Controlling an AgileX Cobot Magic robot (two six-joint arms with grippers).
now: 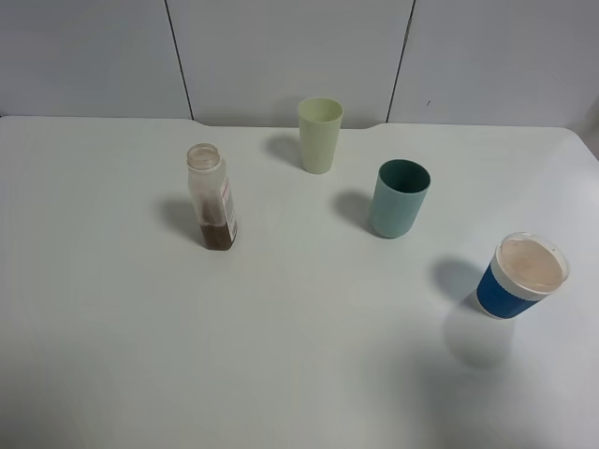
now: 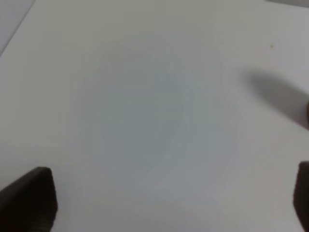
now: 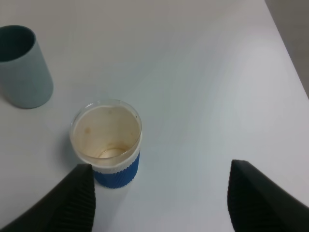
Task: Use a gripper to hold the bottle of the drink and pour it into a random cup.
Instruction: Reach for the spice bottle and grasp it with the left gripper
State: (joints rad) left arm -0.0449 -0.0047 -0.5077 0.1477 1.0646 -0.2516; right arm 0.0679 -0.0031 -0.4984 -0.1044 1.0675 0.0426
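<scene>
I am only at the start. My left gripper [image 2: 171, 195] is hanging spread wide over the bare table [image 2: 145, 96], grasping nothing. My right gripper [image 3: 161, 203] is also gaping and empty, near the blue cup [image 3: 107, 145]. The bottle of the drink [image 1: 211, 199] is standing upright and untouched, apart from the pale yellow-green cup [image 1: 320, 134]. Grasping and pouring are both waiting to be done.

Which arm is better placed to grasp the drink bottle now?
Left, probably. The drink bottle stands on the left half of the table, while the right gripper hovers by the blue cup at the far right. The left gripper has open fingers.
</scene>
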